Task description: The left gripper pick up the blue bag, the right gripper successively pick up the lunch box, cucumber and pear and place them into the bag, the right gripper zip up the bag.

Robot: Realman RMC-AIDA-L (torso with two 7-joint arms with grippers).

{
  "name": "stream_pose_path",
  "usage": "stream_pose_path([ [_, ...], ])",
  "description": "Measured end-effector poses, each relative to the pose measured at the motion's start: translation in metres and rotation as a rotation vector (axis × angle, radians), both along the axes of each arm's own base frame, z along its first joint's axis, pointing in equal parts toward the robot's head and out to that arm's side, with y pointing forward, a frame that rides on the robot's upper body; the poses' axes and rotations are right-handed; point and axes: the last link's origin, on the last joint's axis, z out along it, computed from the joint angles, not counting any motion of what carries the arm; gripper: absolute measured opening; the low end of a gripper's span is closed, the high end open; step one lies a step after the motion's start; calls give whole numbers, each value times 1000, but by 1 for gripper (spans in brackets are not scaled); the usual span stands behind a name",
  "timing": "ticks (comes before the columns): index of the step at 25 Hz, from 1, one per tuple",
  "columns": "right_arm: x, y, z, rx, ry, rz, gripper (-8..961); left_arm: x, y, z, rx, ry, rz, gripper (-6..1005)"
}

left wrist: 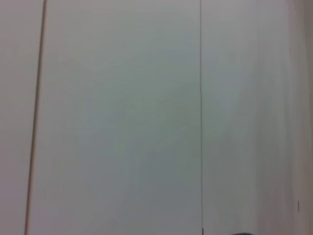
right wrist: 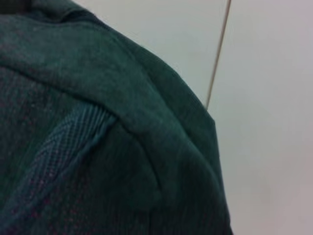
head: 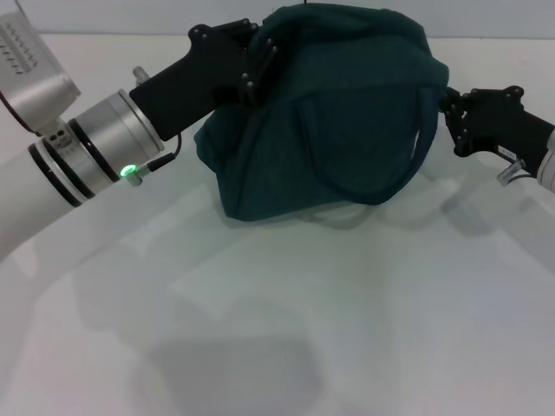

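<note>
The blue bag point(head: 338, 113) stands at the back middle of the white table point(head: 347, 329), bulging, with one loop handle point(head: 395, 178) hanging down its front. My left gripper point(head: 257, 62) reaches in from the left and is shut on the fabric at the bag's upper left corner. My right gripper point(head: 449, 106) is at the bag's right side, up against the fabric. The left part of the right wrist view is filled by the bag's fabric point(right wrist: 122, 147) and a woven handle strap point(right wrist: 68, 142). The lunch box, cucumber and pear are out of view. The bag's opening and zipper do not show.
The left arm's silver-white segment with its green light point(head: 129, 171) crosses the table's left side. The left wrist view shows only a pale wall point(left wrist: 122, 117) with thin vertical seams. The bag's shadow lies on the table in front of it.
</note>
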Motion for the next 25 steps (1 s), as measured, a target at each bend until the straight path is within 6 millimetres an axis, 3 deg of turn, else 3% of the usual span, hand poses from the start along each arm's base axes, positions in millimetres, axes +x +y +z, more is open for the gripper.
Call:
stream_pose_path([
  [14, -3, -11, 7, -15, 155, -12, 191, -3, -7, -4, -35, -94, 60, 262],
  [17, -1, -16, 16, -38, 225, -18, 293, -8, -10, 2, -41, -136, 78, 272],
  [22, 5, -37, 45, -40, 389, 50, 458, -15, -17, 15, -41, -217, 91, 503],
  [25, 3, -54, 62, -39, 481, 143, 548, -16, -29, 31, -63, -284, 27, 561],
])
